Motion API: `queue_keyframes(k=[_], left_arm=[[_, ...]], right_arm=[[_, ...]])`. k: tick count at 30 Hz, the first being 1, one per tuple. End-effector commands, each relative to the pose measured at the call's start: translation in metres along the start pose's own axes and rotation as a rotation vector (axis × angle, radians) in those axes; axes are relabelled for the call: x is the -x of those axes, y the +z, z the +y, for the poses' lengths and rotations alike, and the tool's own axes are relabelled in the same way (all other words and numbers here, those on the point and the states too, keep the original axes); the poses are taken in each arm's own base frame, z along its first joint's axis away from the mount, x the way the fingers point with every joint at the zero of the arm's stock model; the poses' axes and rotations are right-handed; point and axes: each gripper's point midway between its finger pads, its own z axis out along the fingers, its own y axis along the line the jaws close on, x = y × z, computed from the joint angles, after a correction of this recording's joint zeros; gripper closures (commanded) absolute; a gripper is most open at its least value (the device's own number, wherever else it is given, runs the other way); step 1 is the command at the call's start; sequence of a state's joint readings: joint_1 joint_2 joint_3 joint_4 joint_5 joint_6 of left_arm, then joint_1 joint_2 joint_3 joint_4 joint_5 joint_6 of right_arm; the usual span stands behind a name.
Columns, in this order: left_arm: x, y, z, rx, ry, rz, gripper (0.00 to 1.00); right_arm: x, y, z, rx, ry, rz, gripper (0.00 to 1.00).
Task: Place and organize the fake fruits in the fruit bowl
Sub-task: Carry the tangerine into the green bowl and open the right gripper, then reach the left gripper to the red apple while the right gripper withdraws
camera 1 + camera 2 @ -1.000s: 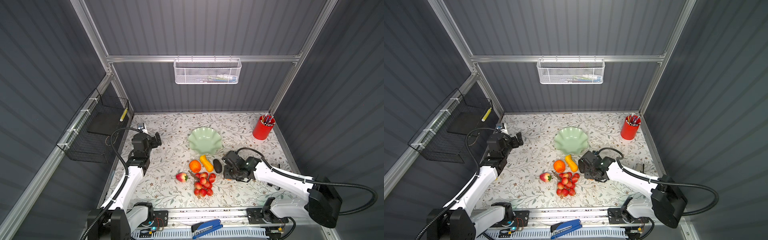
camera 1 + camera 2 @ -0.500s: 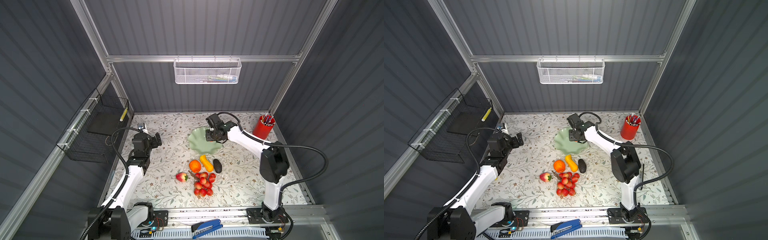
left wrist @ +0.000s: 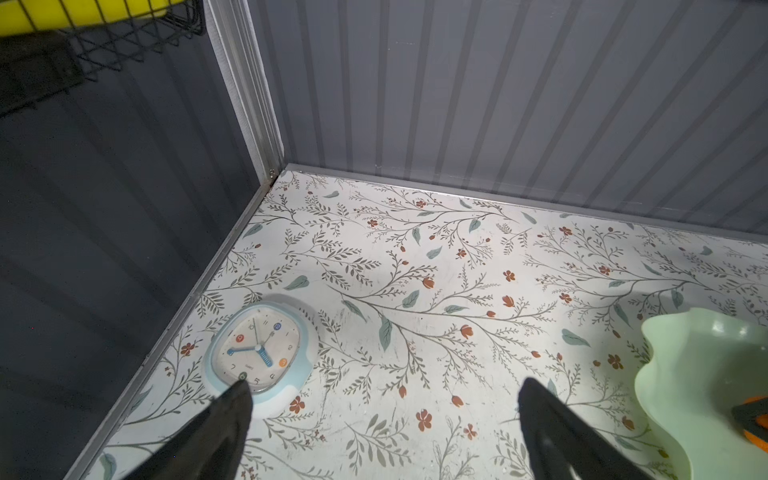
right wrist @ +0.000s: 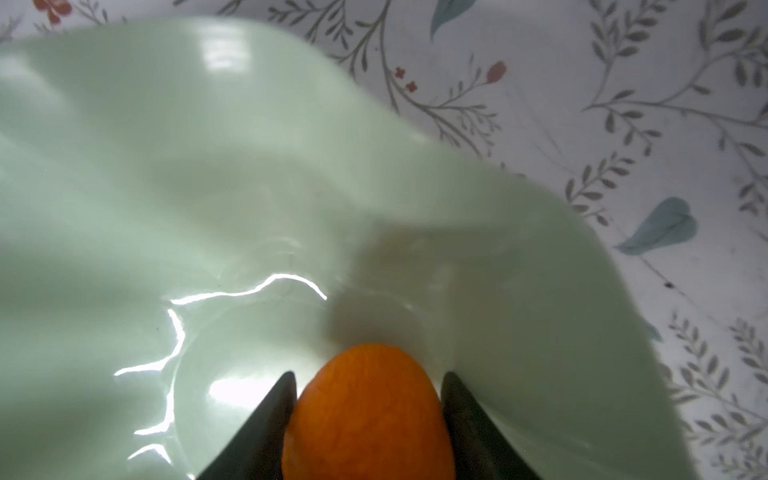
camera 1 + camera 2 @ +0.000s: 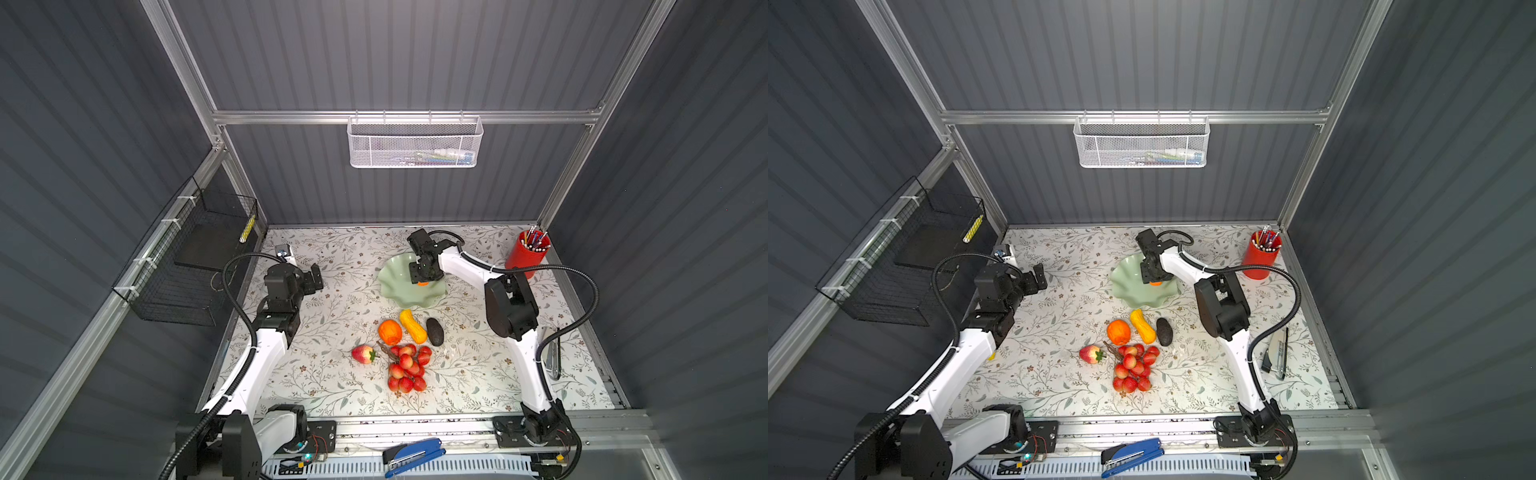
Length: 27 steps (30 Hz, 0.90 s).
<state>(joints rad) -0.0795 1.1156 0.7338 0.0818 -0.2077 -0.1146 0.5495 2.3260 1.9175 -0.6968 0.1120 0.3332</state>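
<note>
The pale green fruit bowl (image 5: pixel 395 291) (image 5: pixel 1127 291) stands at the back middle. My right gripper (image 5: pixel 422 277) (image 5: pixel 1154 277) (image 4: pixel 368 386) reaches down into it, closed, with the small orange (image 4: pixel 368 415) (image 5: pixel 423 284) held between the fingers. In front of the bowl lie the larger orange fruit (image 5: pixel 390 332), the ridged oblong (image 5: pixel 412 326), the dark avocado (image 5: pixel 434 331), the strawberry (image 5: pixel 363 354) and the red berries (image 5: pixel 406 368). My left gripper (image 5: pixel 316 278) (image 3: pixel 382 390) hangs open and empty at the back left, away from the fruits.
A small white clock (image 3: pixel 259 353) lies under the left gripper by the left wall. A red pen cup (image 5: pixel 528 253) stands at the back right. A black wire basket (image 5: pixel 187 270) hangs on the left wall, a white mesh basket (image 5: pixel 411 143) on the back rail.
The right arm swung from the front beside the avocado back over the bowl, and its jaws are still closed on the small orange. The left arm has not moved.
</note>
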Motion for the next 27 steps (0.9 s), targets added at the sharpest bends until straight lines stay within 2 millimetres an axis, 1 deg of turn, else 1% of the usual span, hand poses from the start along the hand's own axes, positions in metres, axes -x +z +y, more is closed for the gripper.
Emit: queue_keyframes(k=[1,3,5,7,9,11,12,13,15,16,18,21,22,24,27], left_arm=[[0.008,-0.001,-0.005,-0.020,0.020,-0.004,0.00],[0.007,0.000,-0.006,-0.024,0.019,0.001,0.00],[0.005,0.000,-0.007,-0.030,0.015,0.013,0.00],[0.003,0.001,-0.010,-0.042,0.010,0.030,0.00],[-0.002,0.002,-0.014,-0.067,0.003,0.064,0.00],[-0.010,0.002,-0.020,-0.098,-0.007,0.119,0.00],[-0.015,0.001,-0.024,-0.119,-0.015,0.157,0.01],[-0.018,-0.001,-0.029,-0.148,-0.015,0.195,0.01],[-0.036,-0.009,-0.041,-0.219,-0.011,0.328,0.06],[-0.046,-0.013,-0.045,-0.243,-0.028,0.386,0.08],[-0.070,-0.027,-0.057,-0.306,-0.077,0.496,0.13],[-0.104,-0.056,-0.077,-0.362,-0.117,0.623,0.14],[-0.115,-0.066,-0.083,-0.364,-0.107,0.665,0.14],[-0.138,-0.086,-0.097,-0.364,-0.097,0.758,0.14],[-0.170,-0.111,-0.112,-0.371,-0.139,0.867,0.13]], right_arm=[[0.006,-0.008,0.002,0.003,-0.006,-0.006,0.36],[0.018,-0.020,0.003,0.009,-0.004,-0.037,0.30],[0.034,-0.041,0.003,0.014,0.001,-0.090,0.24],[0.051,-0.068,0.002,0.026,0.011,-0.157,0.20],[0.066,-0.103,0.001,0.041,0.028,-0.234,0.15],[0.071,-0.132,-0.003,0.049,0.048,-0.293,0.12],[0.070,-0.146,-0.006,0.054,0.067,-0.321,0.10],[0.067,-0.155,-0.009,0.064,0.086,-0.341,0.08],[0.055,-0.174,-0.017,0.093,0.131,-0.390,0.06],[0.048,-0.180,-0.022,0.101,0.151,-0.410,0.05],[0.027,-0.185,-0.033,0.099,0.185,-0.438,0.02],[-0.003,-0.185,-0.052,0.082,0.232,-0.438,0.01],[-0.004,-0.188,-0.056,0.088,0.245,-0.457,0.01],[-0.014,-0.186,-0.065,0.079,0.262,-0.454,0.01],[-0.016,-0.186,-0.073,0.071,0.272,-0.458,0.01]])
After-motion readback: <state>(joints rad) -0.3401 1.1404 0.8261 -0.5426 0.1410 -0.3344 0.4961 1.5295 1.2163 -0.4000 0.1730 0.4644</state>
